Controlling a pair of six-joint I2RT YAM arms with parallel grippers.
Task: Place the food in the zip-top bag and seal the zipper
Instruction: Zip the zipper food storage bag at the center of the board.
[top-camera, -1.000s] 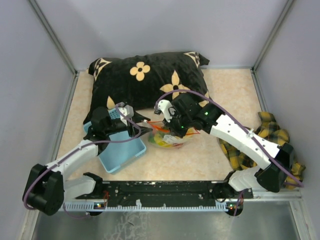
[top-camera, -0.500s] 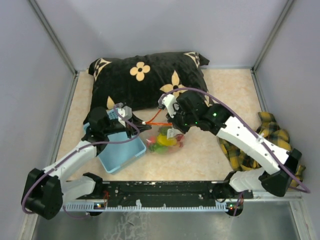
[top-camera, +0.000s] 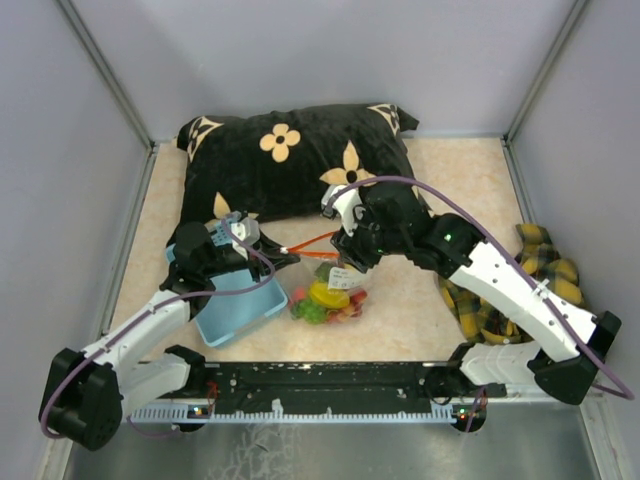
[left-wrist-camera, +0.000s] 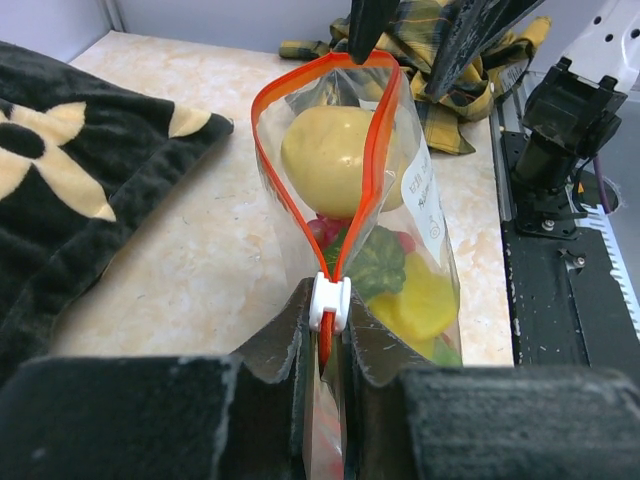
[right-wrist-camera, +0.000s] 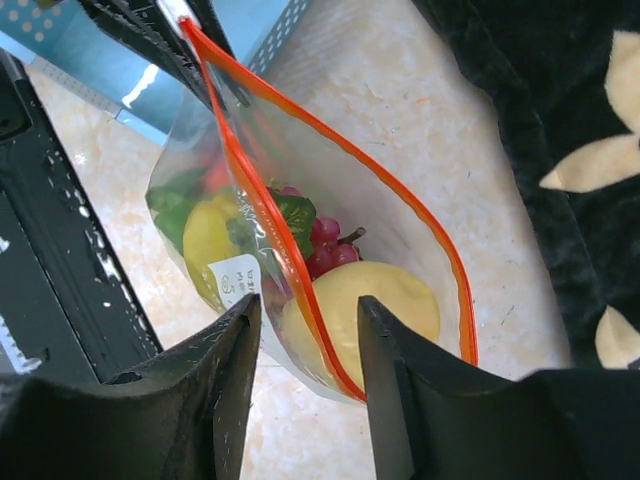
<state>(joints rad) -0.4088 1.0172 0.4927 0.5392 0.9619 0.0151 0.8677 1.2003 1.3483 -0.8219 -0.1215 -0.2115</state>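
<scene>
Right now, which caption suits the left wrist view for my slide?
Left gripper pinches the zip-top bag at its white slider; the red zipper gapes over the toy fruits.

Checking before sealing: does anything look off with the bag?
The zip-top bag gapes at the mouth: its red zipper bows wide apart over the yellow toy fruit, joined only at the left fingers. Nothing looks spilled.

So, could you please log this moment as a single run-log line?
left gripper: shut on zipper end | right gripper: open, astride far end | zip-top bag: mouth open | food: inside
</scene>
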